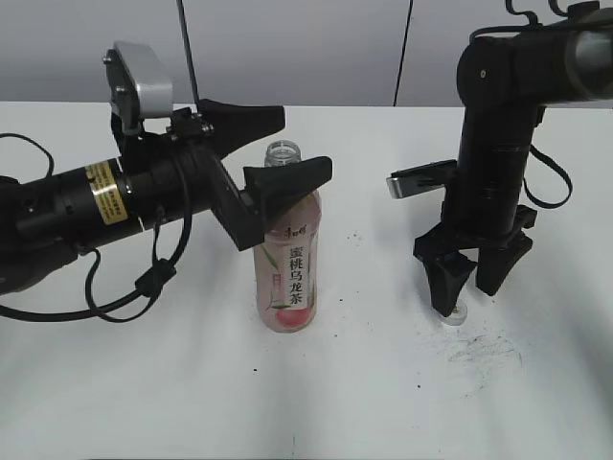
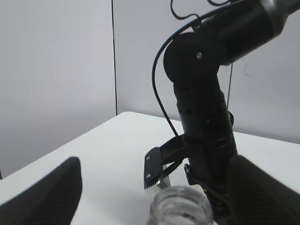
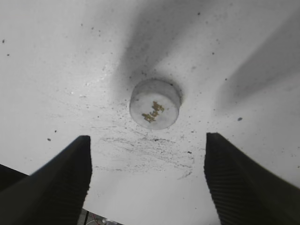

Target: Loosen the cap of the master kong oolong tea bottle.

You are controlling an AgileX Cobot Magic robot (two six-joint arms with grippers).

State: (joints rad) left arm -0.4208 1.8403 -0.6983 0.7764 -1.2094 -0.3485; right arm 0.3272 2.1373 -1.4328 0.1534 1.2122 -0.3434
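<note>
Cap (image 3: 154, 103) off, lying below the spread right gripper (image 3: 147, 180); left gripper (image 1: 273, 149), open, flanks the bottle (image 1: 288, 259), apparently untouched. Next: retreat.

**Two black arms, one silver camera housing**

You see the left arm (image 1: 105, 196) at the frame's left: matte black, with a yellow label on its barrel, a silver camera housing (image 1: 141, 81) on top and looping black cables. At right, the right arm (image 1: 498, 144) is black too, with a small screw at its elbow. Its fingers (image 3: 56, 183) are dark and smooth.
</note>
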